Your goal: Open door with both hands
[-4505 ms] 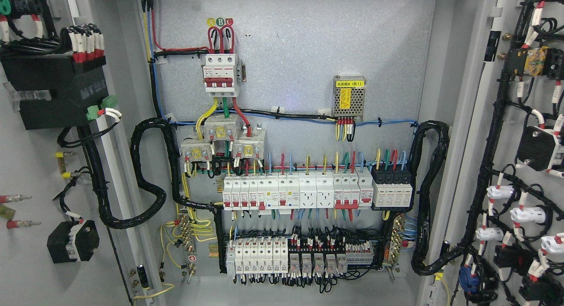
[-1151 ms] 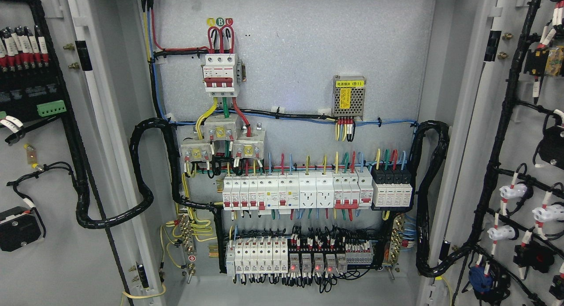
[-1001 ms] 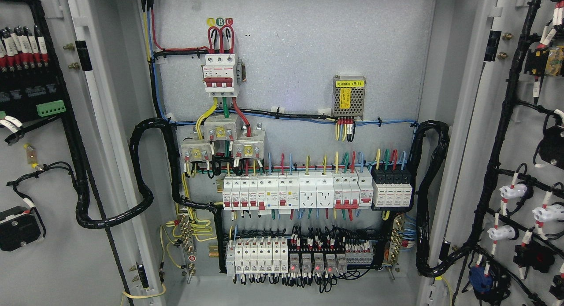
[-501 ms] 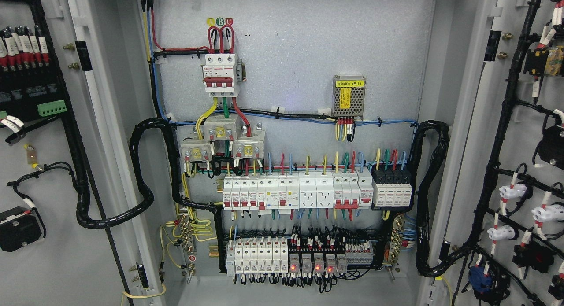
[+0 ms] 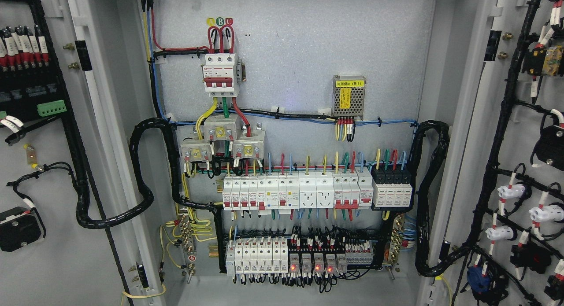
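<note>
Neither hand appears in the head view, so finger state cannot be told. Left door (image 5: 48,270) and right door (image 5: 506,134) stand swung wide at the frame edges. Beyond, breaker rows (image 5: 295,196) line the cabinet backplate (image 5: 299,46).

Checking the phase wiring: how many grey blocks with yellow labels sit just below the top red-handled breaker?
3. The upper block is directly under the breaker, the left block is lower left, and the right block is lower right. Wires cross them, but none seems hidden.
</note>
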{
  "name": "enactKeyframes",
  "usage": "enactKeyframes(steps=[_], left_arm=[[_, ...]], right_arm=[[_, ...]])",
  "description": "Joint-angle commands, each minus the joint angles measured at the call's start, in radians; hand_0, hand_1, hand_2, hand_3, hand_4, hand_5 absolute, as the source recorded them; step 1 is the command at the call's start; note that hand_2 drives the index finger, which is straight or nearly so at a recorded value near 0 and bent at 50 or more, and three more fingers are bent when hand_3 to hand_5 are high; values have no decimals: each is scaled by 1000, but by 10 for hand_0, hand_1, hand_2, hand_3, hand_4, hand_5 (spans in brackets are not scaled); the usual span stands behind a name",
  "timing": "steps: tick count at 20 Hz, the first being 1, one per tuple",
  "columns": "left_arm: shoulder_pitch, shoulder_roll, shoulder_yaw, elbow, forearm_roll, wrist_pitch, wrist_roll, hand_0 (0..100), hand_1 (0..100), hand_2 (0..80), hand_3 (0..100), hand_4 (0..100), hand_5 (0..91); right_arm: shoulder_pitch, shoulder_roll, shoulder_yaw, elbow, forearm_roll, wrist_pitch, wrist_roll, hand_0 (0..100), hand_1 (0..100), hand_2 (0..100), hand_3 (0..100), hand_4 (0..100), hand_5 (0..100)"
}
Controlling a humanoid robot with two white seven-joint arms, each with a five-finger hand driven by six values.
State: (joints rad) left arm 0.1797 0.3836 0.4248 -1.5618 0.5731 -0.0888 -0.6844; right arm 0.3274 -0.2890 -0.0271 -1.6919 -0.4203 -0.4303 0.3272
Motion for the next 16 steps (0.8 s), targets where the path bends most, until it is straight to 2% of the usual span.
enactKeyframes(steps=[1, 4, 6, 8, 10, 11, 12, 16], left_arm=[[3, -268, -245, -239, -214, 37, 179, 291, 0, 29, 29, 34, 0], [4, -377, -325, -265, -335, 44, 308, 291, 0, 29, 29, 34, 0], [10, -384, -398, -270, -403, 35, 389, 291, 0, 29, 29, 34, 0], [11, -384, -471, -273, -412, 34, 510, 291, 0, 29, 29, 34, 0], [12, -384, -506, -274, -412, 34, 652, 291, 0, 29, 29, 34, 0], [12, -384, -515, -280, -412, 31, 704, 291, 0, 29, 29, 34, 0], [12, -384, -517, -284, -411, 26, 718, 291, 0, 29, 29, 34, 0], [41, -384, -517, -282, -406, -11, 698, 291, 0, 29, 28, 33, 0]], right_arm=[[-57, 200, 101, 3, 95, 61, -8, 219, 0, 0, 0, 0, 0], [-56, 240, 137, 1, 153, 68, -40, 219, 0, 0, 0, 0, 0], [-54, 246, 177, 0, 167, 65, -63, 219, 0, 0, 0, 0, 0], [-54, 246, 209, 1, 167, 65, -86, 219, 0, 0, 0, 0, 0], [-54, 246, 223, 6, 167, 64, -105, 219, 0, 0, 0, 0, 0], [-54, 246, 233, 9, 167, 62, -105, 219, 0, 0, 0, 0, 0], [-54, 246, 236, 9, 167, 62, -106, 219, 0, 0, 0, 0, 0], [-54, 246, 242, 9, 167, 61, -106, 219, 0, 0, 0, 0, 0]])
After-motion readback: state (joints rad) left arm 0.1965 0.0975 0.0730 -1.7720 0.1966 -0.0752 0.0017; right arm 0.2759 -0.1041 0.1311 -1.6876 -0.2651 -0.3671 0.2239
